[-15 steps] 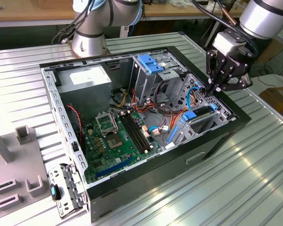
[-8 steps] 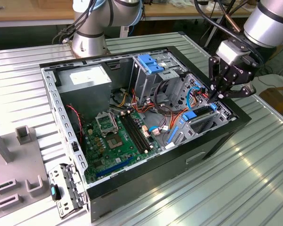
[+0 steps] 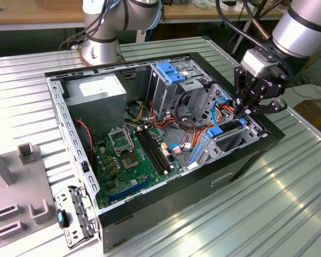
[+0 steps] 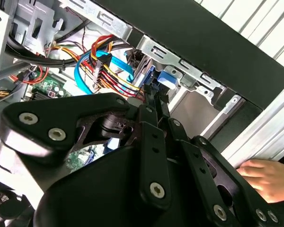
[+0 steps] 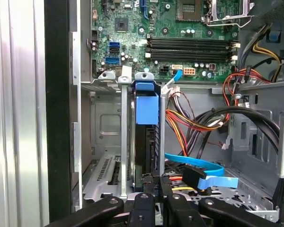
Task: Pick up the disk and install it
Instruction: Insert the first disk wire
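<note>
Black linkage bars frame my gripper (image 5: 155, 187) in the first wrist view, its fingers drawn narrow, almost together. The tips sit at the near end of the disk (image 5: 144, 142). The disk stands on edge in a slot of the metal drive cage (image 5: 106, 137), blue plastic rail showing along its top, and I cannot tell whether my fingertips press on it.

Just beside the slot, a blue flat cable (image 5: 199, 165) and a bundle of orange and red wires (image 5: 189, 120) cross the cage floor. Beyond them lies the green motherboard (image 5: 132, 23).

In the second wrist view, a person's hand (image 4: 267, 177) rests at the metal table, apart from the black computer case (image 4: 199, 33).

At the right of the exterior view, my gripper (image 3: 245, 111) reaches down into the open case (image 3: 203, 182) at its corner bay. Toward the upper middle of that frame a bare blue bracket (image 3: 171, 72) tops the taller cage. Farther left sits the grey power-supply box (image 3: 99, 91). The case lies on a ribbed metal table (image 3: 289, 203).
</note>
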